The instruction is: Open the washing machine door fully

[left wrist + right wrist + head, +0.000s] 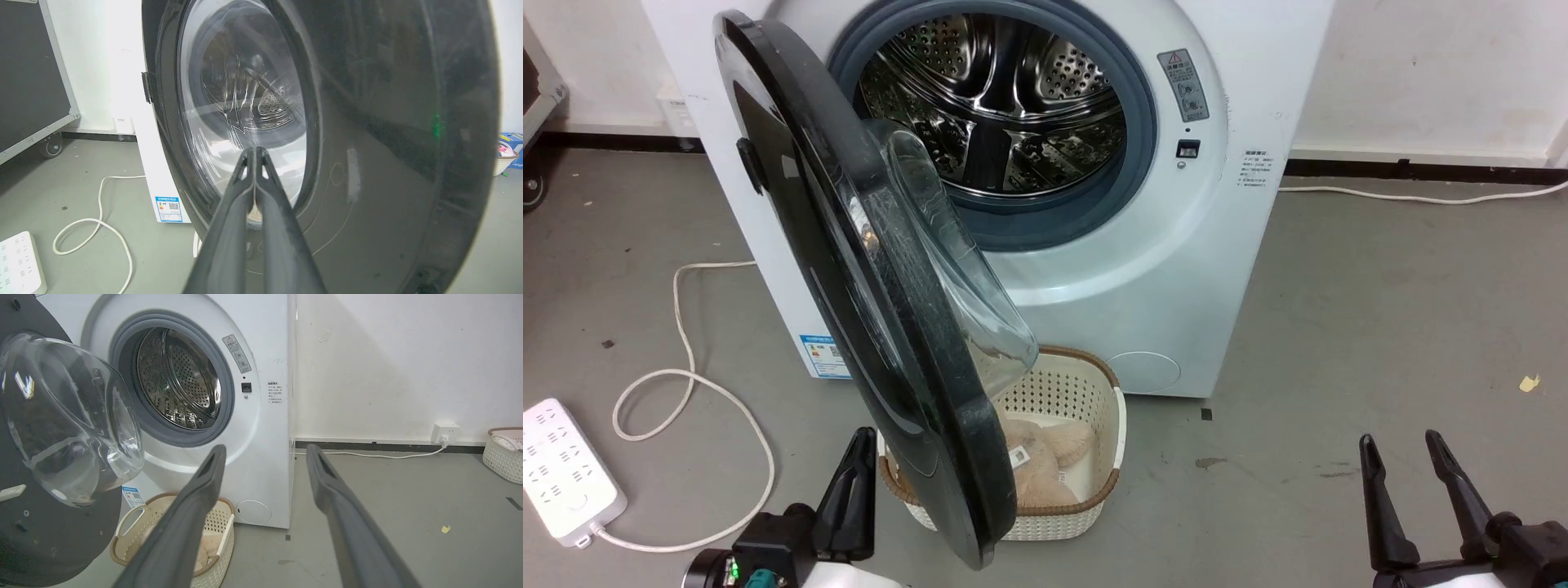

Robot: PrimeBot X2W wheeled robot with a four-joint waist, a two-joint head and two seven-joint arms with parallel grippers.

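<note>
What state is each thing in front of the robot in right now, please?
washing machine door: open partway, swung out from the washing machine, not yet fully back.
drum: exposed, looks empty.
left gripper: shut, pointing at the door's outer face.
right gripper: open, holding nothing.
basket: on the floor below the door, beige items inside.
</note>
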